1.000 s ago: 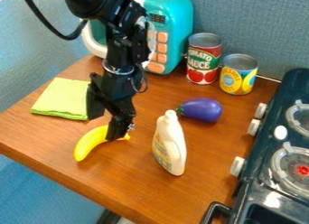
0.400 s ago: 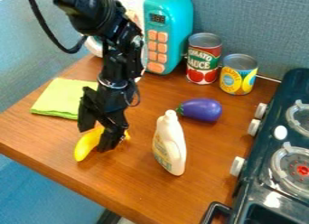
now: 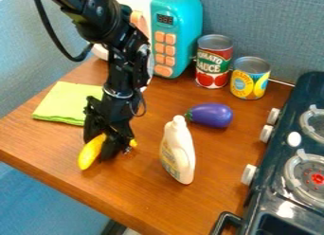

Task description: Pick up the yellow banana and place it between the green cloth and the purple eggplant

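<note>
At the left-centre of the table, the gripper [image 3: 101, 146] points down with its fingers shut on the middle of the yellow banana [image 3: 92, 152]. One finger is behind the banana and the other in front, hiding much of it. The banana's thick end shows at the left and its small tip at the right. A light green folded cloth [image 3: 63, 103] lies behind and left of the gripper. To the right, a white bottle [image 3: 178, 151] stands upright, with a purple toy eggplant [image 3: 211, 115] lying behind it.
A tomato sauce can [image 3: 214, 62] and a yellow-labelled can [image 3: 249, 78] stand at the back. The teal toy microwave [image 3: 180, 32] is behind the arm. A dark toy stove [image 3: 288, 167] borders the right side of the wooden table [image 3: 142, 196].
The gripper has moved down and slightly toward the front left, onto the banana, and its fingers have come closer together around it. The other objects have kept their places.
</note>
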